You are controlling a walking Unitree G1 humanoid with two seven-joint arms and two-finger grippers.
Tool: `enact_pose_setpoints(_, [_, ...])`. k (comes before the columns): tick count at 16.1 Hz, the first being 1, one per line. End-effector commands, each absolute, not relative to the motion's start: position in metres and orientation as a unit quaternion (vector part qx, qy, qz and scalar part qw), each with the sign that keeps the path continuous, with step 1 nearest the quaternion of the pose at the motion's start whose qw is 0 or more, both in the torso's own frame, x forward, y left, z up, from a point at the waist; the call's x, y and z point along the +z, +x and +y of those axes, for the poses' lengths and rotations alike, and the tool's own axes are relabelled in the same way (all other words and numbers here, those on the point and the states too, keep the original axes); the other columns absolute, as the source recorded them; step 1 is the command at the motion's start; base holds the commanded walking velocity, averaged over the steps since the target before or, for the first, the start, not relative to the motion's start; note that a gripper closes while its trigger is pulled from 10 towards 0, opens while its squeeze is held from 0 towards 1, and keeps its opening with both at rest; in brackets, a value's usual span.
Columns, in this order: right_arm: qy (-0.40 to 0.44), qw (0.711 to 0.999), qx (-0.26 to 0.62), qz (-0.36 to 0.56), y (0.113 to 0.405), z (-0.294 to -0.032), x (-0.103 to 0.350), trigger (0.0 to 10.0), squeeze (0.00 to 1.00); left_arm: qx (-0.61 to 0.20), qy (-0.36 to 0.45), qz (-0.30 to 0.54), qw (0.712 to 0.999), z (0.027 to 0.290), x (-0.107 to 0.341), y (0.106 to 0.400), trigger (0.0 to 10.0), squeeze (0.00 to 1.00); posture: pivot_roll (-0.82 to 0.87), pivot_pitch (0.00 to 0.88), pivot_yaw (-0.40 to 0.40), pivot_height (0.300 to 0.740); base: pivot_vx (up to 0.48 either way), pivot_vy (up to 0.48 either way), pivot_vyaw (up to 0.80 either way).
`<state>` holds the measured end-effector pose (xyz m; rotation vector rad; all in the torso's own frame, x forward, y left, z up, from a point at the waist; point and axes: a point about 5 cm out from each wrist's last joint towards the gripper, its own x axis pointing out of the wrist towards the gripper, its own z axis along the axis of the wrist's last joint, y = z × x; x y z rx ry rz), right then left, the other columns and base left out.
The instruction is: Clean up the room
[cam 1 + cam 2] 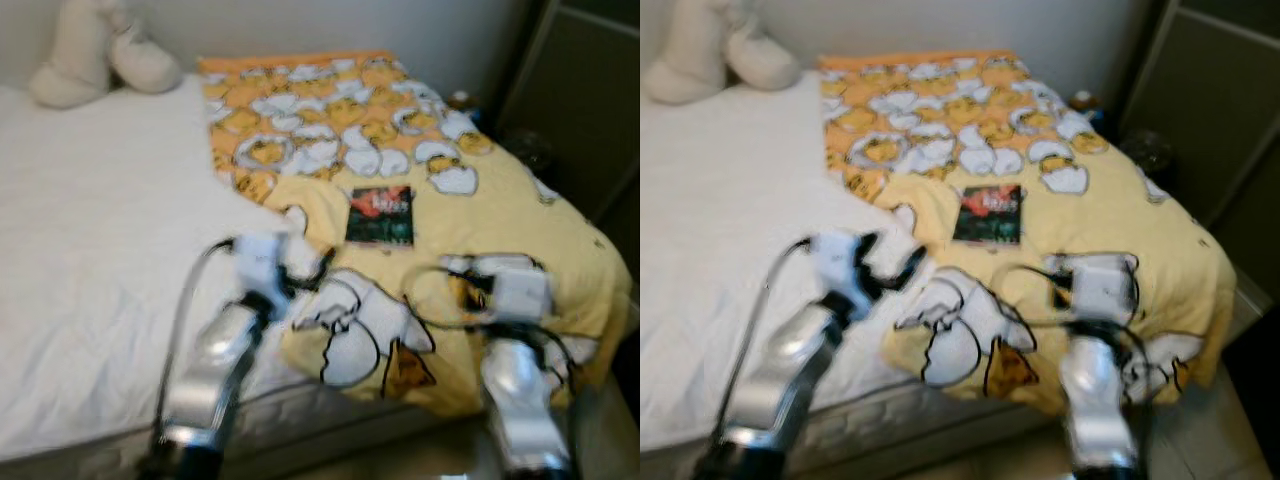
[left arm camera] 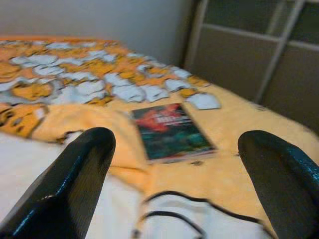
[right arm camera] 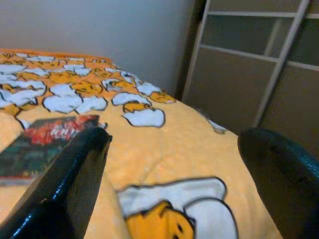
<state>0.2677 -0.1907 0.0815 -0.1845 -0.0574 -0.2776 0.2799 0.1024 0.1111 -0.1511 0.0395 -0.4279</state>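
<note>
While we stand at the foot of the bed [image 1: 90, 260], our left end effector [image 2: 174, 164] is held out low over the edge of the yellow blanket [image 1: 500, 200], its two black fingers spread wide with nothing between them. Just beyond it lies the book [image 1: 380, 215], flat on the blanket with its dark red-and-green cover up; it looks like the stray thing we should tidy away, and the left wrist view frames it squarely between the fingers, which suggests we are lining up on it. Our right end effector [image 3: 174, 174] hovers over the blanket's near right part, fingers equally wide apart and empty, probably waiting in reserve. A cream plush toy [image 1: 95, 50] sits at the head of the bed on the white sheet, well apart from the book. Dark cupboard doors [image 3: 249, 74] stand beside the bed on our right.
</note>
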Motion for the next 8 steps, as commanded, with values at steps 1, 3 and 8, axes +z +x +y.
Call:
enact_pose_setpoints(1, [-0.091,0.983,-0.159,-0.016,0.2686,-0.2037,0.0804,10.0,0.00,-0.224,-0.074,0.014,0.972,0.0917,0.1147,0.2810,10.0,0.00,-0.03,0.000,0.019,0.740,0.480,0.000,0.00])
enact_pose_setpoints(3, [-0.089,0.982,-0.166,-0.011,0.2700,-0.2070,0.0816,10.0,0.00,-0.233,-0.071,0.014,0.970,0.0883,0.1150,0.2815,10.0,0.00,-0.03,0.000,0.018,0.740,0.480,0.000,0.00])
enact_pose_setpoints(8, [-0.047,0.983,-0.174,0.020,0.2764,-0.2082,0.0743,10.0,0.00,-0.255,-0.061,0.015,0.965,0.0830,0.1160,0.2808,10.0,0.00,-0.02,0.000,0.024,0.740,0.451,0.000,0.00])
